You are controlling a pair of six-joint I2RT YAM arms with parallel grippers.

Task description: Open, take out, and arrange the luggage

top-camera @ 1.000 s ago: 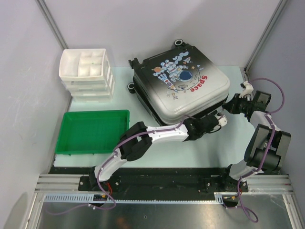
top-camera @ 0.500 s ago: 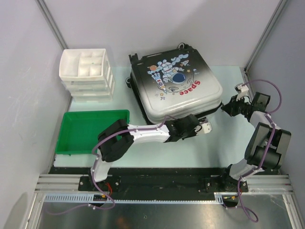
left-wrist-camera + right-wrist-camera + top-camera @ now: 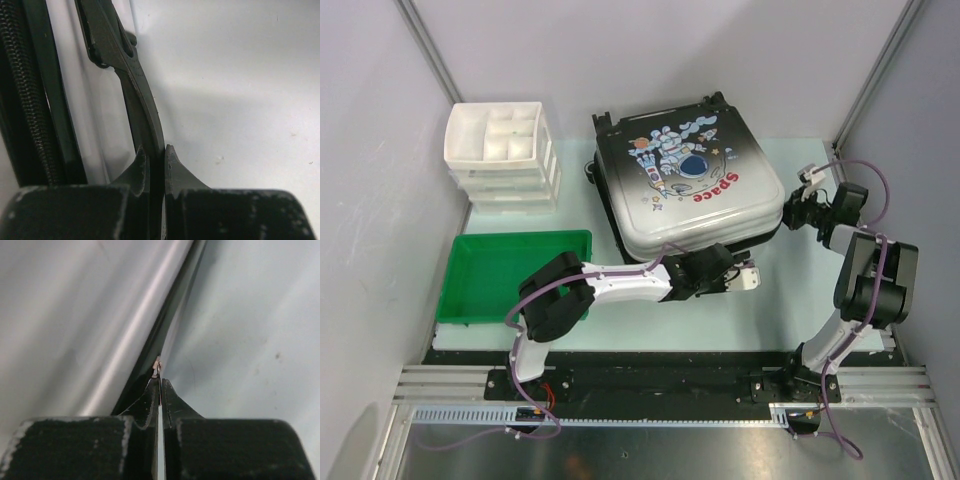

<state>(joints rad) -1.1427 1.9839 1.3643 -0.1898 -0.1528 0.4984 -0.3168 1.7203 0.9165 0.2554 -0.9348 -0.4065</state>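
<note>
The luggage [image 3: 685,180] lies flat in the middle of the table, astronaut side up, a hard shell fading from black to white. My left gripper [image 3: 750,277] is at its near edge. In the left wrist view this gripper [image 3: 156,156] is shut on a black zipper pull [image 3: 137,85], with the zipper teeth [image 3: 27,105] running alongside. My right gripper [image 3: 790,212] is at the luggage's right side. In its wrist view the right gripper [image 3: 160,385] is shut, tips against the dark seam [image 3: 170,320] of the shell, with a tiny pale bit [image 3: 157,364] at the tips.
A flat green tray [image 3: 470,290] lies at the near left, partly under the left arm. A white compartmented drawer box [image 3: 500,155] stands at the back left. Frame posts and grey walls close in both sides.
The left gripper closed on the zipper pull and slid left along the luggage's near edge. The luggage turned and shifted left and back. The right gripper followed it slightly backward.
</note>
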